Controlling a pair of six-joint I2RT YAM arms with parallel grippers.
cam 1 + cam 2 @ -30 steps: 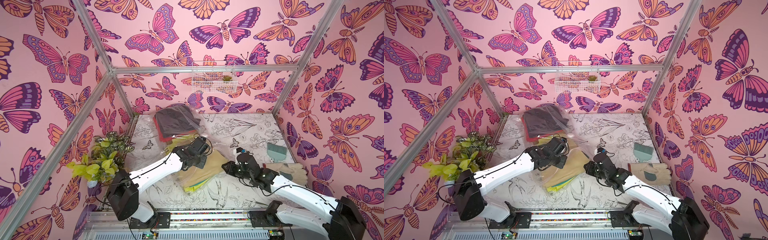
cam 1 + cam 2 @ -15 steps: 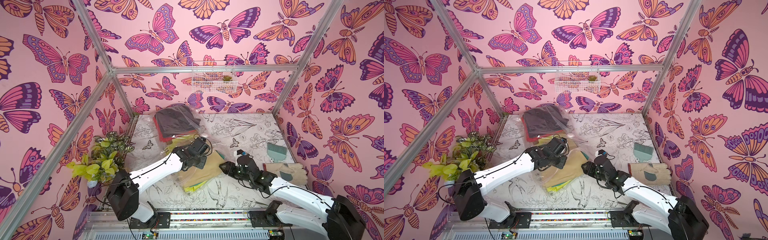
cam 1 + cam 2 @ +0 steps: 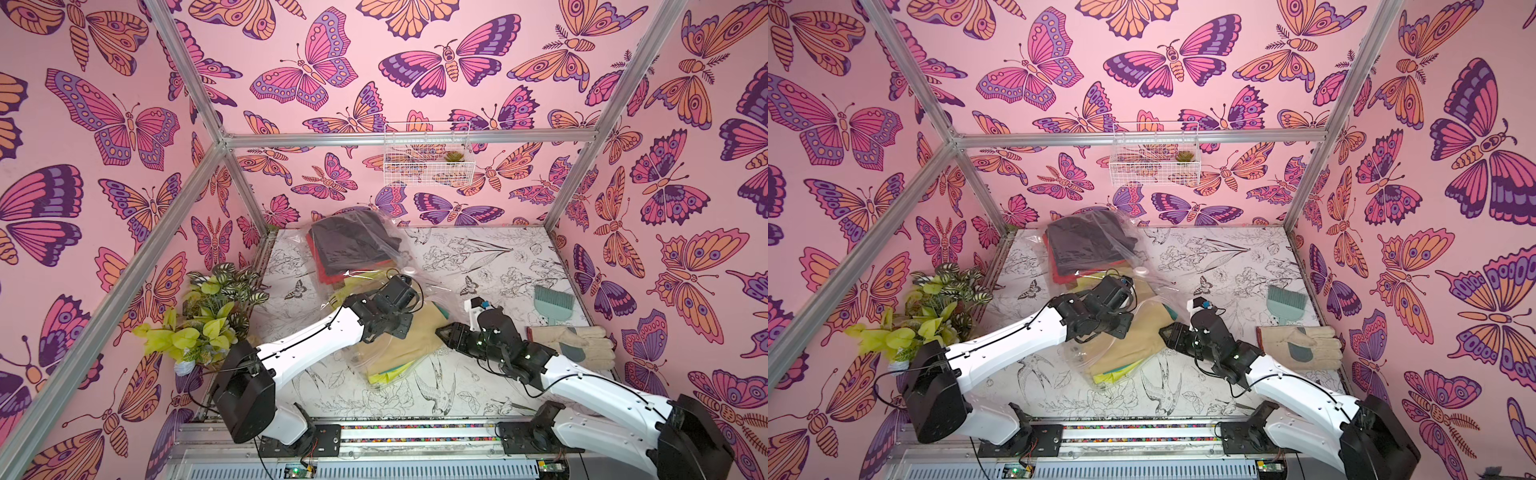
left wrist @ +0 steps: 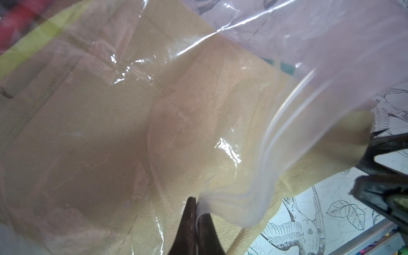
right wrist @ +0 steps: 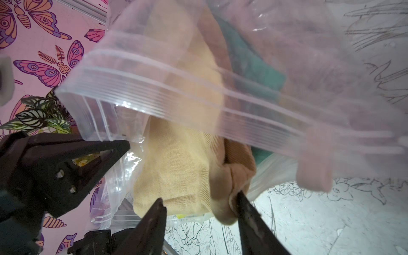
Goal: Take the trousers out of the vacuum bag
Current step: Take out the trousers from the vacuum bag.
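We see the vacuum bag (image 3: 395, 245), clear crinkly film with a ribbed zip strip (image 5: 176, 88) along its mouth, lying on the left half of the printed table (image 3: 498, 257). The folded trousers sit inside in two lots. The black pair (image 3: 349, 237) lies over the red pair (image 3: 332, 272) at the far end. The tan pair (image 3: 411, 336), mustard-brown pair (image 5: 238, 163), teal pair (image 5: 254, 66) and yellow pair (image 3: 384, 376) poke out at the mouth, fine twill with soft rounded folds. Our left gripper (image 4: 195, 205) is clenched on the bag's film. Our right gripper (image 5: 199, 197) stands released, its pointed black jaws either side of the tan and brown fold, one touching brown cloth.
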